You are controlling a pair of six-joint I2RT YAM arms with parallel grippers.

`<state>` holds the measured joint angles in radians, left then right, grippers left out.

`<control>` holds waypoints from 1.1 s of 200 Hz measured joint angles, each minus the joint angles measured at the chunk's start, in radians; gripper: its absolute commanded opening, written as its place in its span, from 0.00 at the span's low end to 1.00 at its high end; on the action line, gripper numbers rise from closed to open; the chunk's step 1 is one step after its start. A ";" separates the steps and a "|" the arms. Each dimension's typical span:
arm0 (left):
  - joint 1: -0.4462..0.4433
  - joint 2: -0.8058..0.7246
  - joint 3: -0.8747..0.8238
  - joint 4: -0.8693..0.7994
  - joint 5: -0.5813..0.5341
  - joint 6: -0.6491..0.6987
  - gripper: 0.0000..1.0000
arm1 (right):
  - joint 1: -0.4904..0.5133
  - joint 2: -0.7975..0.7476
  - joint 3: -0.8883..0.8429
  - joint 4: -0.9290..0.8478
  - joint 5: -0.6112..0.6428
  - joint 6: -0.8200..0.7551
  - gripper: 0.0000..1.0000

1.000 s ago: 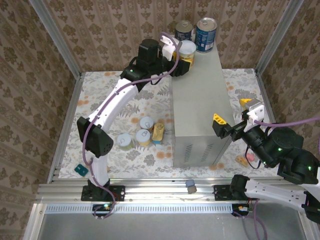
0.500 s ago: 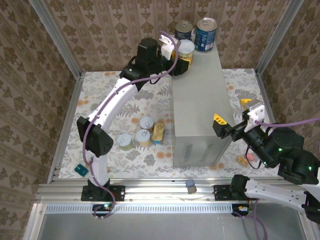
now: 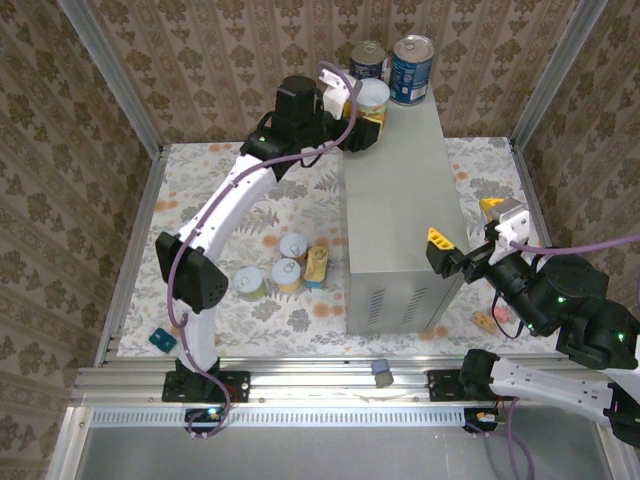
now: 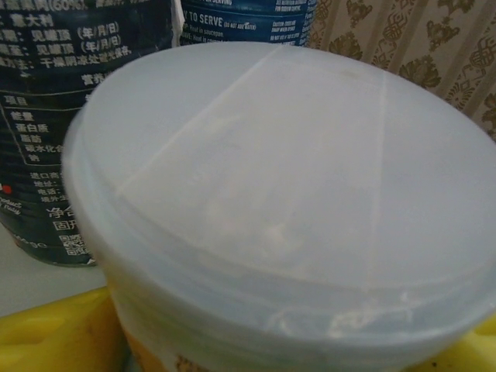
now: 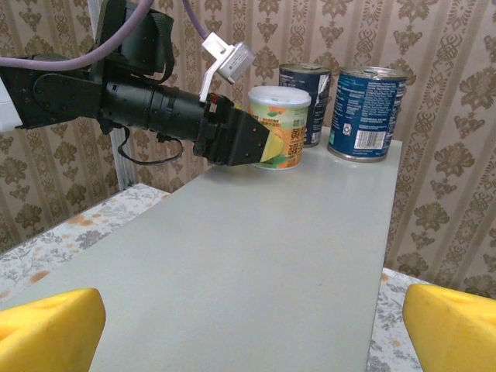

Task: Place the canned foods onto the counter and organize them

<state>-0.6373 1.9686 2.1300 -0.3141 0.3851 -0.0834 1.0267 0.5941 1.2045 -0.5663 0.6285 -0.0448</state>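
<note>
The counter is the tall grey box in the middle of the table. Two dark-blue cans stand at its far end. A yellow-labelled can with a pale lid stands on the counter's far left corner. My left gripper is open, its yellow fingers on either side of that can. Three more short cans and a flat gold tin sit on the cloth left of the counter. My right gripper hangs open and empty over the counter's near right edge.
A teal block lies near the front left corner of the table. A small wooden piece lies on the cloth right of the counter, under my right arm. Patterned walls and metal frame posts close in the table.
The left gripper's fingers have spread apart around the yellow-labelled can, which now stands on the counter. The right arm has not moved.
</note>
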 measured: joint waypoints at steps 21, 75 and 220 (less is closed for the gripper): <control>0.004 0.000 0.000 0.000 0.000 0.000 0.92 | 0.000 0.000 0.000 0.000 0.000 0.000 1.00; 0.004 -0.036 -0.072 0.020 -0.019 0.008 1.00 | 0.000 -0.008 -0.002 0.000 0.000 0.008 1.00; 0.049 -0.802 -0.708 -0.141 -0.250 0.025 1.00 | 0.000 0.112 0.048 -0.022 -0.078 0.022 1.00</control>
<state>-0.5880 1.1667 1.4220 -0.4549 0.1349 -0.0582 1.0267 0.7059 1.2522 -0.5884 0.5507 -0.0227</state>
